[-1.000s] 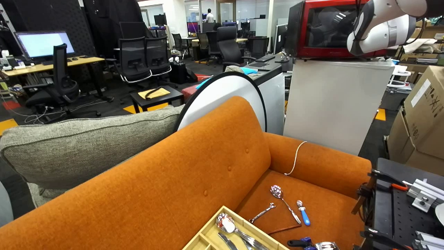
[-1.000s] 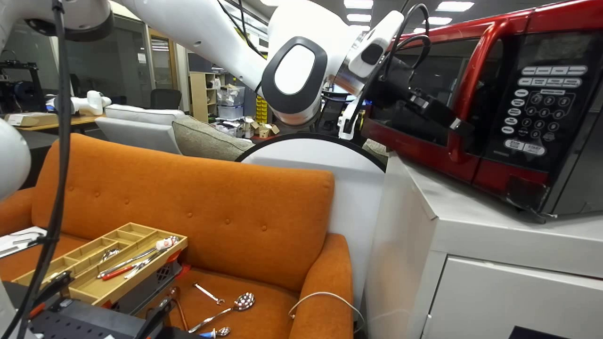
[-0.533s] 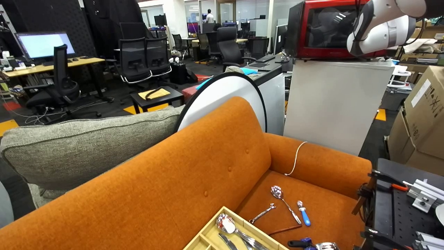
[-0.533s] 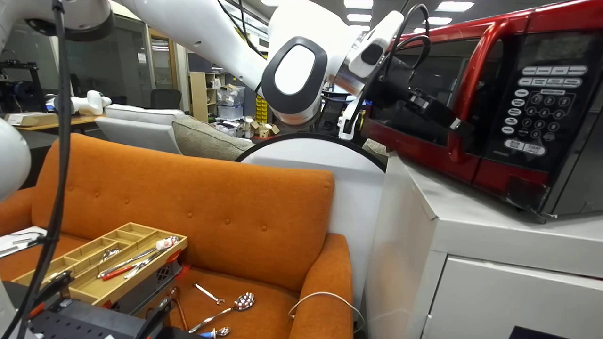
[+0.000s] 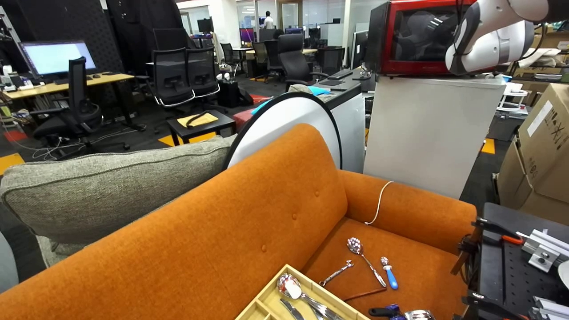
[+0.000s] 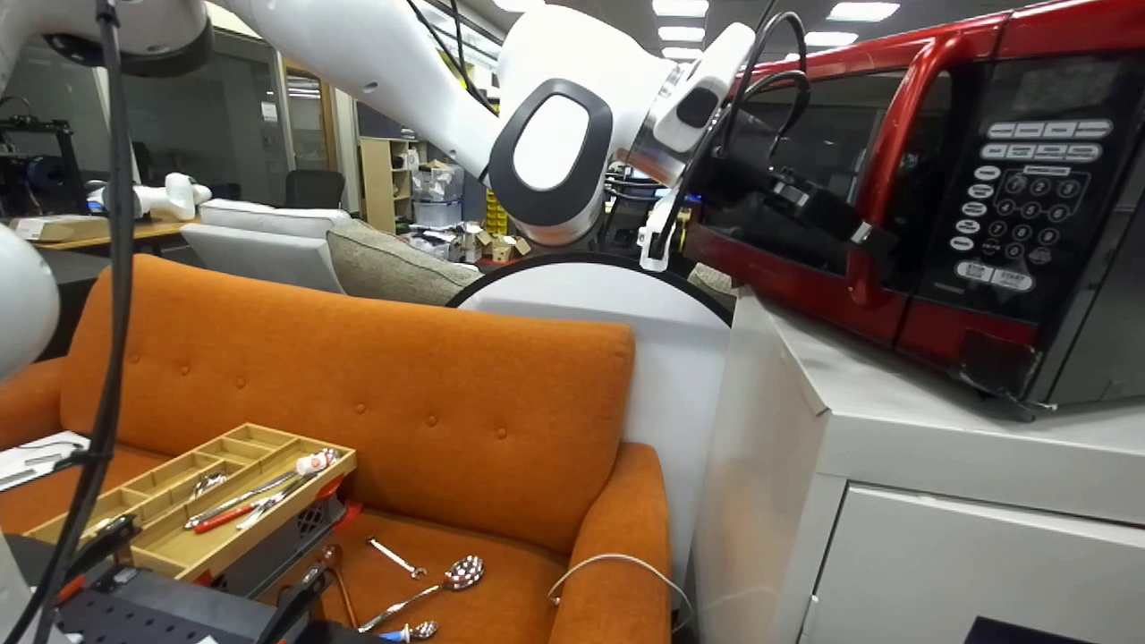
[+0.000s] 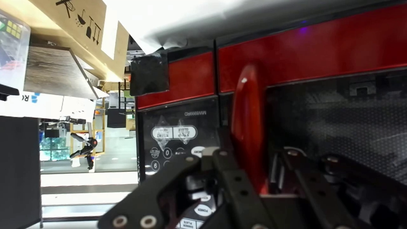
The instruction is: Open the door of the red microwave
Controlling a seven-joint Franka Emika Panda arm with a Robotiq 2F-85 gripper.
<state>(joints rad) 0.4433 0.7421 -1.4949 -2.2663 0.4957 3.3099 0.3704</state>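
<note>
Black two-finger gripper (image 7: 250, 153): clamping on glossy red bar handle (image 7: 249, 117).
Red-framed dark-glass door (image 7: 340, 117): sitting closed on boxy red microwave (image 6: 1011, 241).
White boxy pedestal (image 6: 930, 465): supporting microwave, edge jutting below handle.
Orange fabric sofa (image 6: 429, 385): leaving open room under white arm (image 6: 572, 54).

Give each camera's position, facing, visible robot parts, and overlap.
Wrist view: on the wrist, image upside down, facing the microwave door; gripper closed on the door handle.
An exterior view: high, looking along the orange sofa toward the red microwave; robot arm upper right.
An exterior view: in front of the sofa, facing it, control panel at right; arm and gripper.
Both exterior views: sofa, red microwave, arm.
</note>
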